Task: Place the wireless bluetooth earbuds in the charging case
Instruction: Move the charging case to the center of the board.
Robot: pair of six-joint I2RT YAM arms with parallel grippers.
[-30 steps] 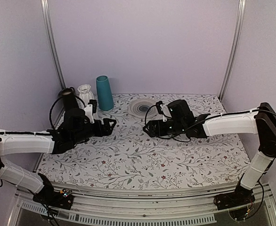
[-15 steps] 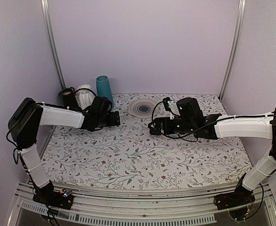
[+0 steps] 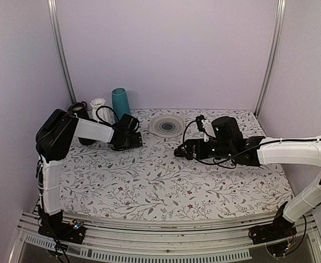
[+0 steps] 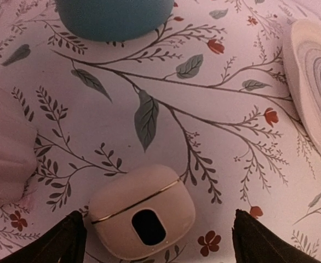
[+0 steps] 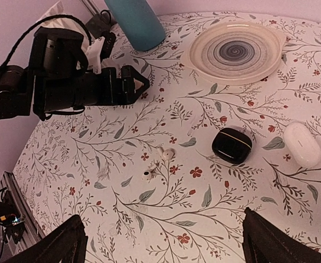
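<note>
Between the spread fingers (image 4: 67, 241) of the left gripper (image 4: 158, 216), on the floral table (image 4: 95, 126) near the teal vase (image 4: 114, 16), the closed case (image 4: 141, 211) is seen, while the right gripper (image 5: 161, 216) is held parted near two earbuds (image 5: 165, 153).

Teal vase (image 3: 121, 108), spiral-patterned plate (image 3: 167, 125) and black case (image 5: 232, 144) on floral cloth (image 3: 166, 186)

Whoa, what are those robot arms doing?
They're meant to put earbuds into a charging case. The left gripper has its open fingers either side of the closed charging case, not gripping it yet. The two earbuds lie loose on the flowery table, outside any case. The right gripper hangs open above the table, holding nothing.
</note>
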